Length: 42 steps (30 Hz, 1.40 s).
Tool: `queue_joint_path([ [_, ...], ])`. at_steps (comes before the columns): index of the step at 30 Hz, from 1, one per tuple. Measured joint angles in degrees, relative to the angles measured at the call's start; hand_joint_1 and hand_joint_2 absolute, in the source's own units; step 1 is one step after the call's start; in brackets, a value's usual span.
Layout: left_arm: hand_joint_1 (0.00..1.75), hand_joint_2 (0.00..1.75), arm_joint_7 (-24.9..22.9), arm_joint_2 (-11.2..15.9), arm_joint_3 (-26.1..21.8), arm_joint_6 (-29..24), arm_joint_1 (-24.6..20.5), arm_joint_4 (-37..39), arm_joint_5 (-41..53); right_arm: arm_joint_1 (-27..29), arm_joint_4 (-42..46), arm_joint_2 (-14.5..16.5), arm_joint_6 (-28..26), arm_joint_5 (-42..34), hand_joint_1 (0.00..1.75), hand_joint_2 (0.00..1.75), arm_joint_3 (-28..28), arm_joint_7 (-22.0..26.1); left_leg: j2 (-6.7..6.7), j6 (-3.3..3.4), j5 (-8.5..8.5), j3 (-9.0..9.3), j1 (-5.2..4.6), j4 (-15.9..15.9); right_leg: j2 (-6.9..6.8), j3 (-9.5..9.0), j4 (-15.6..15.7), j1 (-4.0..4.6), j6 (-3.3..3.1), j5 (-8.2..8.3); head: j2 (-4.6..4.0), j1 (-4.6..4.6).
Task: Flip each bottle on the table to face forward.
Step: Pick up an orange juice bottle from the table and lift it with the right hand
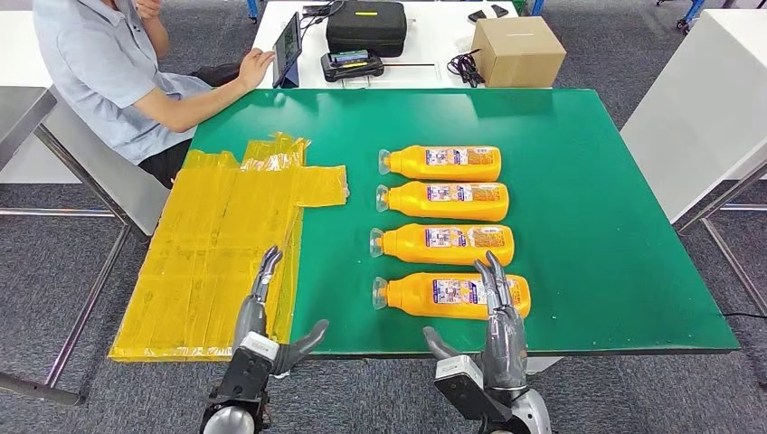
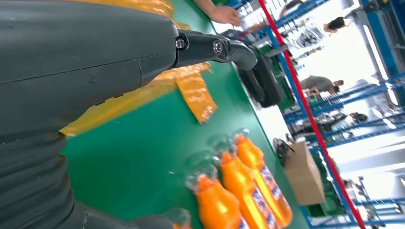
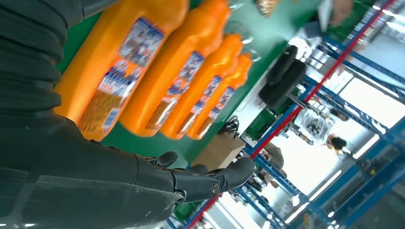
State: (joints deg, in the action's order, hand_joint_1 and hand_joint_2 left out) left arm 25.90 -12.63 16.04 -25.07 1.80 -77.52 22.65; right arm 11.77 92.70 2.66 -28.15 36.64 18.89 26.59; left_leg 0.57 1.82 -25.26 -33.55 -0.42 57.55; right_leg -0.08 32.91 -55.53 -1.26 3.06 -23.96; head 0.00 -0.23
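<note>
Head view. Green desk. Four orange bottles lying on their sides in a column near the middle, caps to the left, labels facing up: far bottle, second bottle, third bottle, near bottle closest to the front edge. They lie parallel, close but with green showing between them. Yellow sheet of taped plastic covers the desk's left part and hangs past the left edge. Left hand over the front edge, fingers straight and spread, thumb out to the side, holding nothing; fingertips over the yellow sheet. Right hand also spread flat, fingers extended over the right end of the near bottle; contact cannot be told. Behind the desk, a white table with a black case and a cardboard box. A person in a light blue shirt sits at the far left, one hand on a tablet.

Left wrist view. Left hand's grey cover and one dark finger stretched out, nothing in it. Three bottles visible, blurred, side by side on the green surface; the middle one shows part of a label. Yellow sheet beyond the finger.

Right wrist view. Right hand's fingers extended, apart, empty. Four bottles in a row, labels visible; the nearest sits just beside the hand's cover.
</note>
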Motion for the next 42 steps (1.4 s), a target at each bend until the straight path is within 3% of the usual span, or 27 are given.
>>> queue_joint_path([
  [13,0.00,1.75,1.1,-1.0,3.5,-0.3,-6.6,8.3,-3.3,-2.3,-2.6,-6.8,2.3,10.0,0.00,1.75,-1.1,-4.5,-0.02,0.00,-0.01,-0.05,-0.02,0.0,0.01,0.05,0.0,-0.02,0.02,0.00,0.00,-0.01],
  [26,0.00,1.75,2.0,-1.7,5.9,0.5,-10.1,10.9,-5.4,-10.4,-9.6,-13.2,11.4,17.9,0.00,1.75,-0.1,-10.0,-0.01,0.02,0.01,-0.04,-0.04,0.0,0.01,0.03,0.0,-0.04,0.08,0.05,0.00,-0.01],
  [42,0.00,1.75,1.3,-2.0,7.0,0.0,-10.8,11.0,-5.6,-16.7,-14.6,-16.2,17.5,21.6,0.00,1.75,3.3,-15.1,-0.01,0.02,0.01,-0.06,-0.04,0.0,0.01,0.03,0.0,-0.04,0.08,0.05,0.00,-0.02],
])
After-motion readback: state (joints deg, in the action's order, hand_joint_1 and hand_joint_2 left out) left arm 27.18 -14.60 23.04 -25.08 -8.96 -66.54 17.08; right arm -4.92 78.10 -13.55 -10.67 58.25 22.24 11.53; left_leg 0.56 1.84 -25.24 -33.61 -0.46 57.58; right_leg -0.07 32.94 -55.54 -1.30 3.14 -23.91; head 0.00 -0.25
